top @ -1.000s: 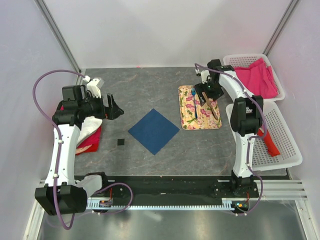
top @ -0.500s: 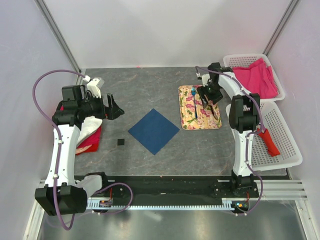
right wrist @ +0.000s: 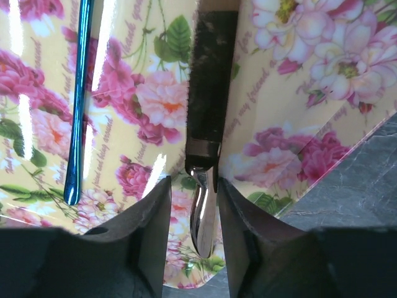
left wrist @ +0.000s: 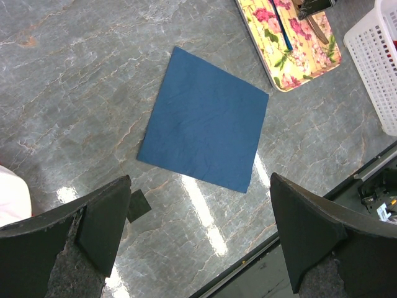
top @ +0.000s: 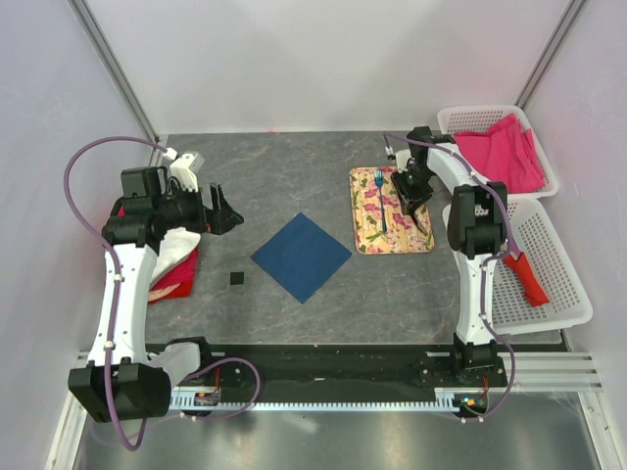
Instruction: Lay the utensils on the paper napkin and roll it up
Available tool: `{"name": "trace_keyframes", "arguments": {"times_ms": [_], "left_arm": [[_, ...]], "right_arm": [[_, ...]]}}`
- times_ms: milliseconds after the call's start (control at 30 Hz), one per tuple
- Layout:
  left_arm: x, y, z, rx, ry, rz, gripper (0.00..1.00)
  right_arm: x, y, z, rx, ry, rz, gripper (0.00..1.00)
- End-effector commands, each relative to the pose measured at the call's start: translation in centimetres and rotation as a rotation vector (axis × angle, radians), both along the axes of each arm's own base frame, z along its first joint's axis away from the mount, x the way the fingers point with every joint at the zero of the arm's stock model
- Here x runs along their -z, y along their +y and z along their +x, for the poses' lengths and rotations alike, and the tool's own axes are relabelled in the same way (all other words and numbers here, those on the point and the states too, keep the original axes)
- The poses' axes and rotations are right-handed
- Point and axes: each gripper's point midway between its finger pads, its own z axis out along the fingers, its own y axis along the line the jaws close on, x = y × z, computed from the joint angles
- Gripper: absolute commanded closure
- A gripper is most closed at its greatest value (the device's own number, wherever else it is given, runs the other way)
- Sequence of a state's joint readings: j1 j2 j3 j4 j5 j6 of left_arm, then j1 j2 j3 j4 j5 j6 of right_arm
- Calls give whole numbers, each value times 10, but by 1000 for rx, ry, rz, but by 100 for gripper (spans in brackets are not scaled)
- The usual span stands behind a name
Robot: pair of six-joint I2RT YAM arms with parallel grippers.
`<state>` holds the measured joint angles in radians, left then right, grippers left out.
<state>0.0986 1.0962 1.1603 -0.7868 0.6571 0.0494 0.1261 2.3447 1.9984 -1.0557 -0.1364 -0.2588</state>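
A thin bright-blue fork [top: 379, 199] lies on the left side of the floral tray [top: 370, 238], and also shows in the right wrist view [right wrist: 80, 93]. A dark-handled utensil with a shiny metal end [right wrist: 205, 211] lies beside it on the tray [right wrist: 298, 93]. My right gripper [top: 412, 196] is low over the tray. Its jaws [right wrist: 189, 236] stand narrowly apart, one on each side of the metal end. The dark blue napkin [top: 301, 257] lies flat mid-table [left wrist: 205, 118]. My left gripper [top: 225, 211] hangs open and empty at the left [left wrist: 201, 230].
Two white baskets stand at the right: the far one [top: 544, 162] holds pink cloth, the near one [top: 563, 284] a red-handled tool [top: 529, 281]. A small black square [top: 235, 278] lies near the napkin. Red and white cloth [top: 176, 264] lies at the left.
My right gripper has shifted slightly toward me over the tray and come down astride the dark-handled utensil. The left arm has not moved.
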Motion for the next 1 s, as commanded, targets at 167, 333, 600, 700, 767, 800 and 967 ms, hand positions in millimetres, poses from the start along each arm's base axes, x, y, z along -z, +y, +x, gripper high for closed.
{"name": "trace_keyframes", "arguments": {"times_ms": [167, 333, 600, 700, 767, 800, 967], "left_arm": [[-20, -1, 8, 18, -69, -1, 0], [-22, -1, 9, 19, -77, 2, 0], [-21, 0, 10, 14, -73, 7, 0], [-20, 1, 12, 15, -68, 5, 0], [-19, 1, 13, 15, -63, 6, 0], [-18, 1, 13, 16, -61, 6, 0], [-16, 0, 15, 18, -55, 5, 0]], "right_arm": [[4, 18, -32, 19, 32, 0, 67], [16, 11, -43, 1, 66, -40, 68], [22, 14, -44, -14, 40, -53, 86], [18, 19, -42, -19, 21, -49, 100], [12, 21, -41, -18, 7, -40, 100], [9, 22, -41, -14, 3, -34, 100], [-26, 28, -32, 6, -80, 6, 100]]}}
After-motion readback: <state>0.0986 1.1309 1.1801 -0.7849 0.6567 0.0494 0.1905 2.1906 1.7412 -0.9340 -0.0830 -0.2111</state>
